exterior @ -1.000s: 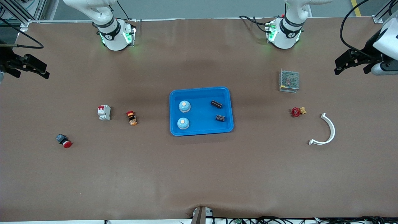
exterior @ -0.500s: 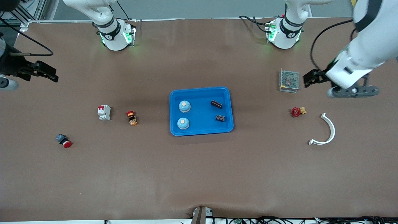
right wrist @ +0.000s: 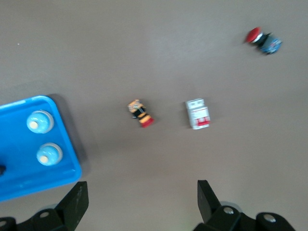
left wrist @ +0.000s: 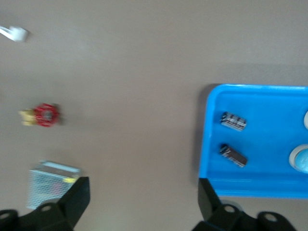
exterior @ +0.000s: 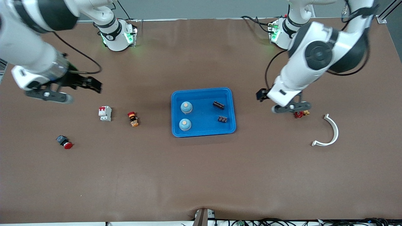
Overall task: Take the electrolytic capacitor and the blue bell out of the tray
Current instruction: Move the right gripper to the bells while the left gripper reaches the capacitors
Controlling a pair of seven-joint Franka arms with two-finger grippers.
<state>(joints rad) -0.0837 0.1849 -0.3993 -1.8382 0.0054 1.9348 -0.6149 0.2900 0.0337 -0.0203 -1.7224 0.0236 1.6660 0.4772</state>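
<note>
A blue tray (exterior: 201,90) lies at the table's middle. In it are two blue bells with cream-white tops (exterior: 186,107) (exterior: 185,124) and two black capacitors (exterior: 218,105) (exterior: 222,119). My left gripper (exterior: 262,94) is open and empty, up over the table between the tray and a red valve. Its wrist view shows the tray (left wrist: 211,139) and both capacitors (left wrist: 233,121) (left wrist: 233,155) past the open gripper (left wrist: 143,192). My right gripper (exterior: 94,85) is open and empty, up over the table by a white breaker. Its wrist view shows the tray (right wrist: 72,163), both bells (right wrist: 39,121) (right wrist: 49,154) and the open gripper (right wrist: 142,195).
Toward the right arm's end lie a white breaker (exterior: 105,113), an orange-and-red switch (exterior: 133,119) and a red pushbutton (exterior: 64,142). Toward the left arm's end lie a red valve (exterior: 298,114), a white curved piece (exterior: 329,131) and a mesh box (left wrist: 50,185), hidden by the left arm in the front view.
Both arms have swung in from the table's ends toward the tray. The left arm now covers the mesh box in the front view. The things on the table have not moved.
</note>
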